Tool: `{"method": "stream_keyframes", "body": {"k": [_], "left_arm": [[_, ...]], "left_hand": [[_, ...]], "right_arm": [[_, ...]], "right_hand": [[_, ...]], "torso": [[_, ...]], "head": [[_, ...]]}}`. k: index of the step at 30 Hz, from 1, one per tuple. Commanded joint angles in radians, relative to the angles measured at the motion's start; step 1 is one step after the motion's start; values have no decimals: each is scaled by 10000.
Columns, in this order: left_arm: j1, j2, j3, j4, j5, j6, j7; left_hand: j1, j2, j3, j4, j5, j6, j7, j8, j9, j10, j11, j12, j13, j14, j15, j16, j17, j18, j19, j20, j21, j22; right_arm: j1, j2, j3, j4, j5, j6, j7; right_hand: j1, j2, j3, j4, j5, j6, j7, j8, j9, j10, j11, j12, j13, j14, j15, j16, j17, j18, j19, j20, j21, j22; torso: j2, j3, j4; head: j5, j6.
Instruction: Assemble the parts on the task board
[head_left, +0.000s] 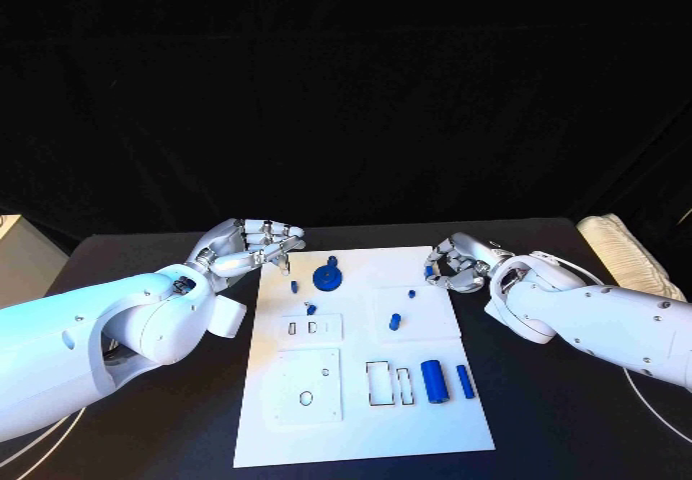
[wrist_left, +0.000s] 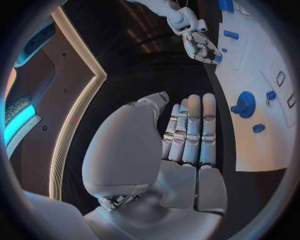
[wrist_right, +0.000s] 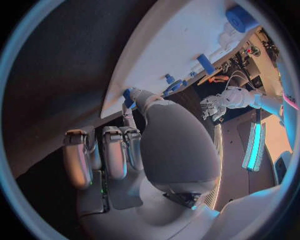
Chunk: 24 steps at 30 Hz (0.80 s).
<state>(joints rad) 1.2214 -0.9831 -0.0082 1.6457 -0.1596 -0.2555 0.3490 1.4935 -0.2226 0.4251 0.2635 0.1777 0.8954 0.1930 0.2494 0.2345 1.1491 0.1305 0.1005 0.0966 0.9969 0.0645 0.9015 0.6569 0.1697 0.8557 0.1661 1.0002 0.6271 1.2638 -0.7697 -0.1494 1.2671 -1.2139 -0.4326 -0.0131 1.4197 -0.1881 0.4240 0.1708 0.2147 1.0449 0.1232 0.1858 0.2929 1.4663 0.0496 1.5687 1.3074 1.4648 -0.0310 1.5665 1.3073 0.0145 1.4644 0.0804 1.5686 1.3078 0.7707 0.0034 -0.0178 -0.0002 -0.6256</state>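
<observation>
The white task board (head_left: 361, 400) lies in the middle of the table. On it are a round blue part (head_left: 330, 275), small blue parts (head_left: 394, 321) and two blue cylinders (head_left: 434, 381) near the right edge. My left hand (head_left: 257, 245) hovers over the board's far left corner, fingers straight and side by side (wrist_left: 190, 130), thumb apart, holding nothing. My right hand (head_left: 459, 262) sits at the board's far right edge. Its thumb and a finger pinch a small blue part (wrist_right: 127, 94); the other fingers (wrist_right: 103, 152) are curled in. The left wrist view shows this hand (wrist_left: 200, 44) too.
Empty slots and rectangular outlines (head_left: 378, 382) mark the board's near half. A pale cushion-like object (head_left: 623, 250) lies at the table's far right. Bare black table (head_left: 562, 420) flanks the board on both sides.
</observation>
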Motion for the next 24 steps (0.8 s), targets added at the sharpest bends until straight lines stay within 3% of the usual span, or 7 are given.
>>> {"method": "stream_keyframes", "body": {"k": [1, 7, 16, 20, 24], "left_arm": [[5, 10, 5, 8, -32, 158, 48], [5, 25, 5, -91, -53, 157, 48], [6, 91, 4, -231, -61, 152, 46], [6, 161, 1, -294, -62, 143, 30], [7, 279, -8, -392, -197, -4, -1]], "left_hand": [[7, 17, 39, 7, -34, -56, 10, 34, 16, -38, -6, -24, 11, -44, -1, 42, -14, 130, -81, -13, 36, 13], [176, 103, 239, -129, 12, -75, 20, 40, 45, -55, -6, -24, 19, -87, -8, 66, -50, 138, -164, -12, 145, 83], [151, 82, 242, -126, 1, -80, 25, 39, 48, -56, 1, -23, 20, -90, -2, 71, -55, 136, -175, -10, 162, 94], [151, 82, 242, -126, 1, -80, 25, 39, 48, -56, 1, -23, 20, -90, -2, 71, -55, 136, -175, -10, 162, 94], [117, 65, 249, -120, -7, -71, 21, 46, 56, -31, -3, -9, 27, -78, -2, 86, -58, 136, -186, -8, 184, 107]], "right_arm": [[-10, -23, 1, 102, 36, -696, -118], [147, -219, 45, 660, 145, -1281, -688], [542, -513, 71, 2194, 68, -1498, -1752], [541, -357, 64, 2761, -61, -1464, -2243], [394, -5, 33, 3189, -589, -1657, -2988]], "right_hand": [[-93, 30, 62, 9, -30, 76, -26, 88, 53, 1045, -53, 21, 2634, 1060, -70, 43, 2635, -145, 1064, -89, 22, 2630], [-45, 122, 194, -100, -23, 67, -30, 122, 67, 1045, -81, 21, 2634, 1060, -44, 43, 2635, -145, 1064, -91, 22, 2630], [-85, 163, 232, -113, -29, 84, -27, 153, 81, 1045, -85, 21, 2634, 1060, -13, 43, 2635, -145, 1064, -77, 22, 2630], [-107, 166, 236, -112, -33, 83, -25, 159, 84, 1045, -83, 21, 2634, 1060, -5, 43, 2635, -145, 1064, -72, 22, 2630], [-138, 187, 252, -112, -33, 84, -23, 172, 89, 1045, -82, 21, 2634, 1060, 7, 43, 2635, -145, 1064, -63, 22, 2630]], "torso": [[-6, 3, -1], [-40, -12, -15], [-138, -66, -54], [-198, -93, -49], [-270, -132, -29]], "head": [[17, 4], [28, -19], [46, -56], [107, -128], [201, -218]]}}
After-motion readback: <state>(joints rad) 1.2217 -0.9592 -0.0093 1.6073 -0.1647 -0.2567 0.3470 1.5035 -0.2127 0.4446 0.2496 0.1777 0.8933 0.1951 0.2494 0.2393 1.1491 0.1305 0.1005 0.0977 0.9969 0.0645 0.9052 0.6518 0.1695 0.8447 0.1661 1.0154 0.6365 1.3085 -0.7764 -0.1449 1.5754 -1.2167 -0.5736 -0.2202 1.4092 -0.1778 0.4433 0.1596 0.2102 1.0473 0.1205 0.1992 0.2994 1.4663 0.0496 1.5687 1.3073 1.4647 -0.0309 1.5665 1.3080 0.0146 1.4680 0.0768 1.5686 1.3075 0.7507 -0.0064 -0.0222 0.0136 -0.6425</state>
